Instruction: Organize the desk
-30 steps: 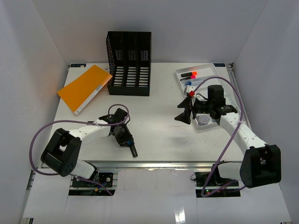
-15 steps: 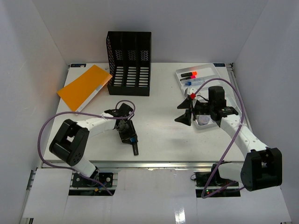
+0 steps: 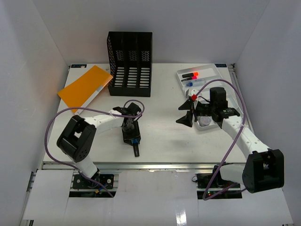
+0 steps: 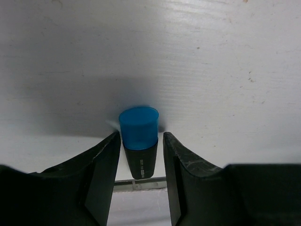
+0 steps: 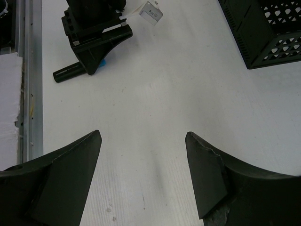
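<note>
My left fingers narrowly straddle the blue-capped marker, grip unclear, right fingers wide; squeezing its cap could shoot it off the worktop's near edge.

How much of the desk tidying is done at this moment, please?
Done: several markers lie in the white tray. In hand: the left gripper straddles a blue-capped marker on the desk, jaws not clamped yet; the right gripper hangs open and empty. Left: that marker, and the orange folder lying flat beside the black file holder.
</note>
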Action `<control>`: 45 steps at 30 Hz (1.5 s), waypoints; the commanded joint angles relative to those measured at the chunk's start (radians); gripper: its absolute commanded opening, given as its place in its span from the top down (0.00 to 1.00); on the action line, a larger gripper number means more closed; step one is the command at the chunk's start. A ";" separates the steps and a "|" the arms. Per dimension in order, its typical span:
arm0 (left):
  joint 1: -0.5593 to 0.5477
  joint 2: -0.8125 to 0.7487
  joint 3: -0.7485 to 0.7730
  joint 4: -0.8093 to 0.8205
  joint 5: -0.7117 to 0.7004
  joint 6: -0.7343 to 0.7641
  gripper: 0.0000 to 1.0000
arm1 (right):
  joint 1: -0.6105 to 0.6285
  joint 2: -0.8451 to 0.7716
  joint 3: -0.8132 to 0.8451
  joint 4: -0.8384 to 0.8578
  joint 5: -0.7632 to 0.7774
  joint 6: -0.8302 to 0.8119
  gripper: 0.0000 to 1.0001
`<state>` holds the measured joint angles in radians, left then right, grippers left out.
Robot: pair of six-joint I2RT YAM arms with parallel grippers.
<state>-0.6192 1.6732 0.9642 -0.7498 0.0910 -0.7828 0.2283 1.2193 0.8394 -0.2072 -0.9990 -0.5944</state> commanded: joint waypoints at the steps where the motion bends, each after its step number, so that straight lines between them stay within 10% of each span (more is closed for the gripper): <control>1: -0.026 0.109 -0.047 -0.044 -0.284 0.057 0.47 | -0.005 -0.028 0.001 0.006 -0.032 -0.016 0.22; 21: -0.109 0.023 -0.032 0.037 -0.178 -0.027 0.81 | 0.013 -0.039 -0.021 -0.074 -0.142 -0.126 0.16; 24: -0.114 -0.037 -0.058 0.097 -0.076 -0.037 0.84 | 0.031 -0.038 -0.027 -0.135 -0.219 -0.282 0.12; 31: -0.116 -0.125 -0.057 0.322 0.216 -0.019 0.95 | 0.167 -0.056 -0.090 -0.631 -0.252 -1.251 0.03; 45: -0.116 0.130 0.167 0.319 0.511 0.090 0.99 | 0.465 -0.152 -0.210 -0.412 0.053 -1.273 0.25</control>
<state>-0.7307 1.7844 1.0549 -0.4397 0.4873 -0.7246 0.6314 1.0871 0.6550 -0.7139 -1.0583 -1.8481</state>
